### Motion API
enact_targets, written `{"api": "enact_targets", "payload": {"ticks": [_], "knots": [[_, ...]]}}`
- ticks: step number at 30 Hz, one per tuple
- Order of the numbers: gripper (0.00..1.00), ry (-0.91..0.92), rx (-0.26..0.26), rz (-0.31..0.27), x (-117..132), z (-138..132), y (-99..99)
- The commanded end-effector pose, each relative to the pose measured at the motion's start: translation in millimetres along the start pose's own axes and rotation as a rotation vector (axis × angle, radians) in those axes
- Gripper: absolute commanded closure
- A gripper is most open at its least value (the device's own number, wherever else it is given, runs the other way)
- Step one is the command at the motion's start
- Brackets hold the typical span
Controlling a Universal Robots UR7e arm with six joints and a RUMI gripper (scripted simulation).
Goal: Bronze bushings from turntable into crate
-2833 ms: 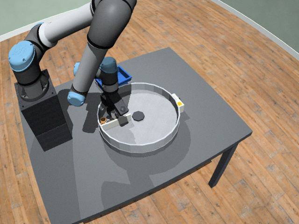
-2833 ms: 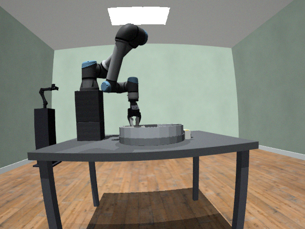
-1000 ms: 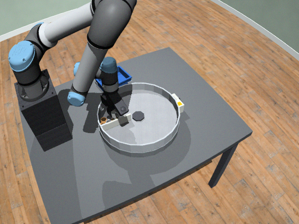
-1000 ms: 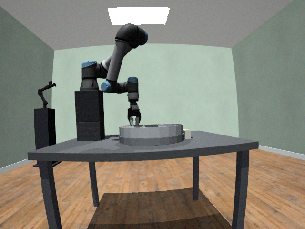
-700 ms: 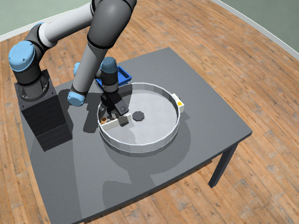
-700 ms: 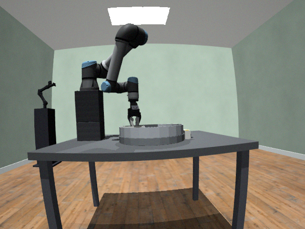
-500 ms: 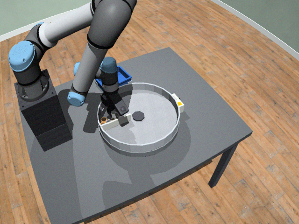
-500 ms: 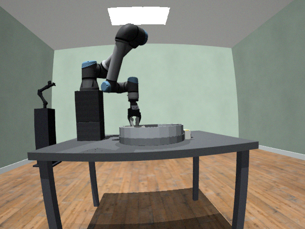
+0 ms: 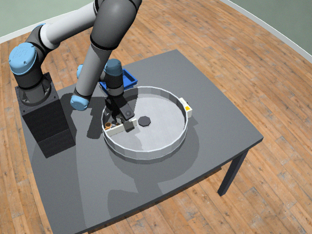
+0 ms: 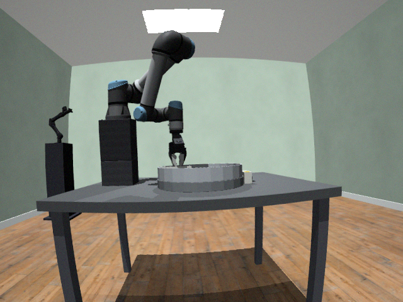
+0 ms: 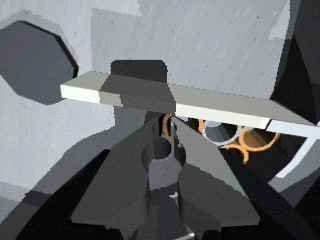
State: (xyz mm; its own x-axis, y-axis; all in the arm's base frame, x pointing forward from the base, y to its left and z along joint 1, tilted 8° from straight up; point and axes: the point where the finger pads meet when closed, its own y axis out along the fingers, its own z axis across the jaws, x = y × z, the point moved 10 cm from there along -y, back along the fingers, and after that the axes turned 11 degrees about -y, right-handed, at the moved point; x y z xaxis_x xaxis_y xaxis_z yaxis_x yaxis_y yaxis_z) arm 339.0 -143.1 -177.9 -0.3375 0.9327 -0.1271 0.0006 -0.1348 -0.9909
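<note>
My gripper (image 10: 177, 164) (image 11: 165, 117) is low inside the turntable (image 9: 161, 118) (image 10: 198, 177) (image 11: 210, 45). Its jaws are nearly together, with the thin left wall of a bronze bushing (image 11: 201, 125) between the tips, in the wrist view. The right tip covers part of that bushing. To its right stand a steel bushing (image 11: 220, 144) and another bronze bushing (image 11: 257, 149) (image 9: 107, 124). A further bronze bushing (image 11: 245, 155) shows partly, behind the right jaw. The blue crate (image 9: 132, 82) is behind the turntable, partly hidden by the arm.
A cream bar (image 9: 114, 131) (image 11: 215, 113) runs from the turntable's wall toward its dark hub (image 9: 144, 121) (image 11: 35, 62), close beside the jaws and bushings. The turntable has a raised rim. A white box with a yellow patch (image 9: 187, 108) is at its right outer side.
</note>
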Motion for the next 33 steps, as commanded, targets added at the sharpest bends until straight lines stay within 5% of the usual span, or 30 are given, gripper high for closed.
{"api": "enact_targets", "payload": {"ticks": [1, 19, 33], "knots": [[1.00, -0.002, 0.002, -0.002, 2.1, 0.5, -16.1], [1.00, -0.002, 0.002, -0.002, 2.2, 0.5, -68.4], [1.00, -0.001, 0.001, 0.000, 0.6, 0.1, -74.8]]}}
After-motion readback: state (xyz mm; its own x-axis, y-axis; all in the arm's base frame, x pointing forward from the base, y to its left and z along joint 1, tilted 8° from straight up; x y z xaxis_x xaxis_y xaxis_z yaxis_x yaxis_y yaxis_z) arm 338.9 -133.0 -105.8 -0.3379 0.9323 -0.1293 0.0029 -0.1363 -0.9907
